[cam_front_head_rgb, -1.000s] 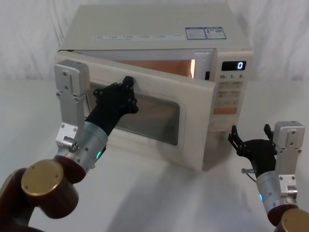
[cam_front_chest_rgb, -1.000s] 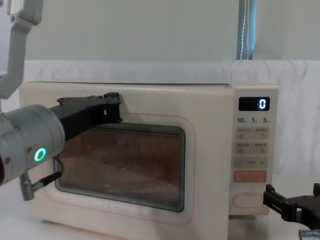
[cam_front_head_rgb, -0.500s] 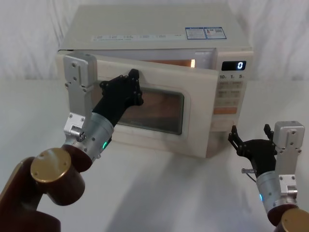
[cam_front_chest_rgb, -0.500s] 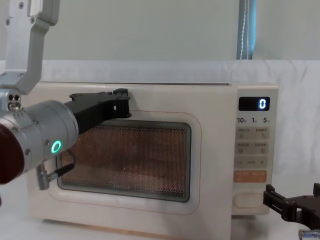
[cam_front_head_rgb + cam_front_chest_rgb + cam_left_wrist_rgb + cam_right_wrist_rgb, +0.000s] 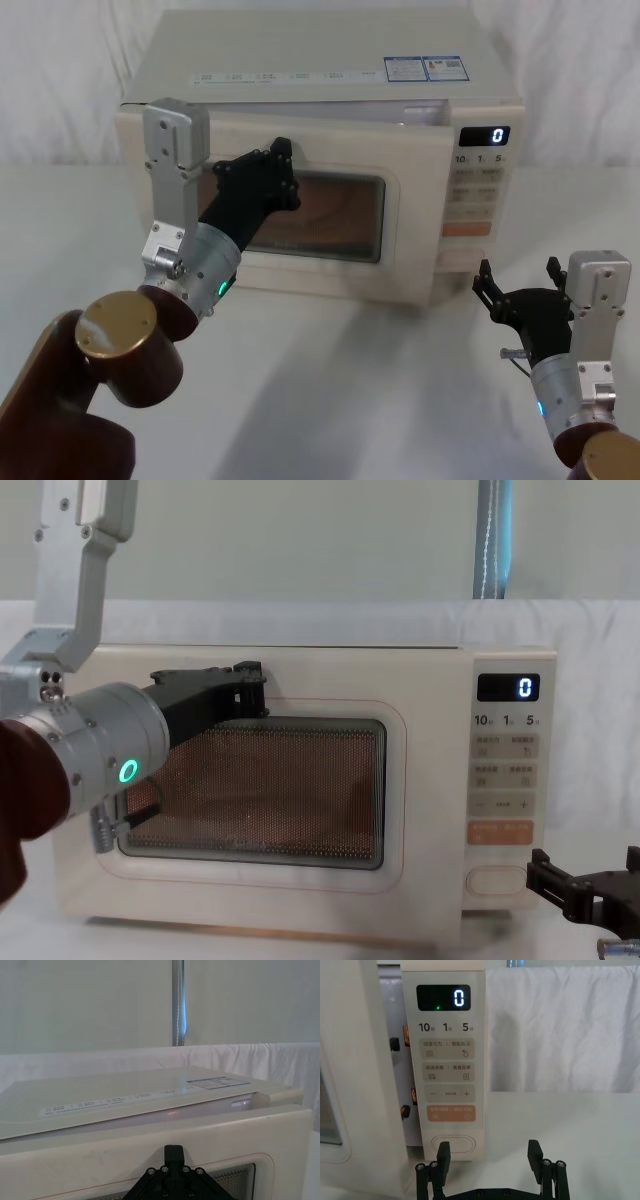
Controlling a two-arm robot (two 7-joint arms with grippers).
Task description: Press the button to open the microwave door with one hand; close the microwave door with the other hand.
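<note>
We are pressing our left gripper [image 5: 277, 170] against the upper frame of the microwave door [image 5: 400, 215], just above the dark window. We cannot tell whether its fingers are spread or closed. The door is standing almost closed on the microwave [image 5: 330, 75], with a narrow gap showing at its right edge beside the control panel [image 5: 447, 1060], where the latch slots are visible. We are holding our right gripper [image 5: 520, 290] low at the near right, in front of the panel and apart from it, fingers spread wide. The button [image 5: 452, 1143] is sitting at the bottom of the panel, untouched, under the orange key [image 5: 451, 1113].
</note>
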